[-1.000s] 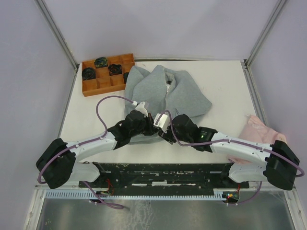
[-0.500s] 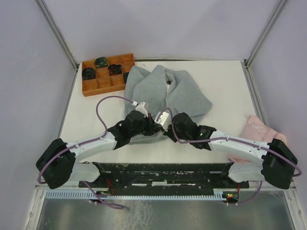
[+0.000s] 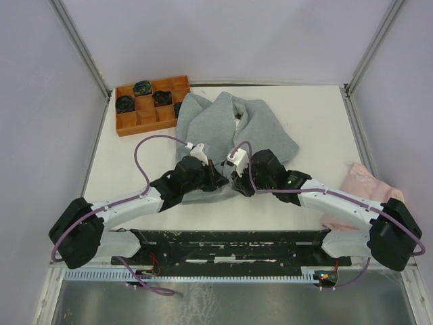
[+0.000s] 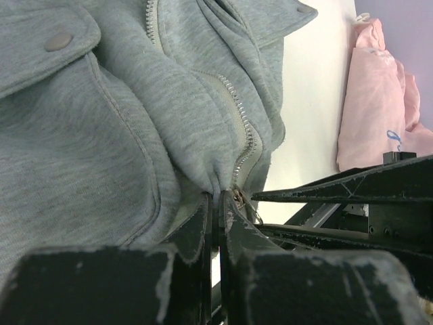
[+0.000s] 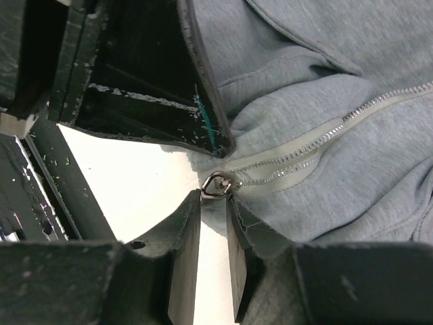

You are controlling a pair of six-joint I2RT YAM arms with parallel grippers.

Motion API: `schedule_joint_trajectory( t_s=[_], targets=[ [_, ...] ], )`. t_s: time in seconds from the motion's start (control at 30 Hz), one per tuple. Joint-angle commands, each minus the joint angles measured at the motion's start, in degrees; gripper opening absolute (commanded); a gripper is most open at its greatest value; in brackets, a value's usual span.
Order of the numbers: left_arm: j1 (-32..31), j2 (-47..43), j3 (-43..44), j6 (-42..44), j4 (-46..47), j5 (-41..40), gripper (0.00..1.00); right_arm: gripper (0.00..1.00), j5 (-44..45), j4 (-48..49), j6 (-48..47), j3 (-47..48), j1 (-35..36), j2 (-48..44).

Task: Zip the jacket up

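Observation:
The light grey jacket (image 3: 260, 132) lies on the white table, hood far, hem near. Its zipper (image 4: 243, 128) is open up the front. My left gripper (image 3: 218, 180) is shut on the hem beside the zipper's bottom end (image 4: 218, 198) and bunches the cloth (image 4: 101, 135). My right gripper (image 3: 237, 183) faces it at the same spot. In the right wrist view its jaws stand a little apart (image 5: 214, 200), with the metal zipper pull ring (image 5: 218, 184) right at the fingertips and the jacket (image 5: 352, 169) beyond. The left fingers (image 5: 135, 68) sit just above the ring.
An orange compartment tray (image 3: 128, 125) with dark objects stands at the far left, touching the jacket's shoulder. A pale pink cloth (image 3: 369, 186) lies at the right edge and shows in the left wrist view (image 4: 379, 101). A black base plate (image 3: 230, 244) runs along the near edge.
My right gripper has stayed at the jacket's hem and narrowed its jaws, closing in on the zipper pull. The left gripper has kept its hold and place.

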Motion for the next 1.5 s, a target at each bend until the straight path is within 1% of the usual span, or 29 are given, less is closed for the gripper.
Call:
schedule_joint_trajectory(
  t_s=[0.0,0.13,0.33,0.53,0.77,0.87,0.9,0.93,0.97,1.07,1.2,1.27,1.4,1.47],
  targets=[
    [0.02,-1.84,-0.13,2.89,2.15,2.33,0.03,0.29,-2.49,1.87,3.09,2.48,-2.09,-0.73],
    [0.03,-2.04,-0.32,2.91,1.96,2.78,0.03,0.30,-2.53,1.25,3.45,2.71,-3.13,-0.17],
    [0.00,-2.42,-0.40,2.82,1.95,3.15,0.03,0.27,-2.12,1.48,3.89,3.15,-3.36,1.17],
    [-0.02,-2.38,-0.15,2.91,2.04,3.49,0.03,0.26,-1.80,2.02,4.42,3.41,-3.36,2.59],
    [-0.03,-1.99,-0.23,3.04,2.08,3.48,0.03,0.40,-1.30,-0.54,6.63,5.04,-3.36,3.02],
    [0.00,-1.92,-0.46,3.77,2.17,3.63,0.03,0.42,-1.03,-1.64,7.01,5.29,-3.48,1.47],
    [-0.02,-2.04,-0.61,4.28,2.21,3.65,0.03,0.43,-1.57,-1.86,6.84,5.30,-3.75,1.05],
    [0.01,-2.21,-0.78,4.95,2.28,3.61,0.03,0.47,-2.59,-2.11,6.66,5.47,-4.18,0.84],
    [0.00,-2.46,-1.11,5.96,2.34,3.59,0.03,0.49,-3.93,-2.43,6.62,5.77,-4.82,0.82],
    [-0.01,-3.71,-2.00,8.19,3.00,3.87,0.03,0.51,-10.31,-3.72,6.65,7.78,-6.82,2.59],
    [0.03,-5.25,-3.14,10.92,3.94,4.53,0.03,0.52,-16.12,-5.18,7.21,11.19,-8.74,6.28],
    [-0.03,-5.89,-3.71,12.27,4.01,4.74,0.03,0.53,-18.92,-6.00,6.03,12.67,-9.16,8.35],
    [-0.04,-6.78,-4.44,14.11,4.32,5.01,0.03,0.53,-22.60,-8.32,3.68,14.94,-9.29,10.98],
    [0.00,-7.14,-4.46,14.60,4.32,5.43,0.03,0.54,-22.32,-8.43,2.82,14.77,-9.28,11.42]
  ],
)
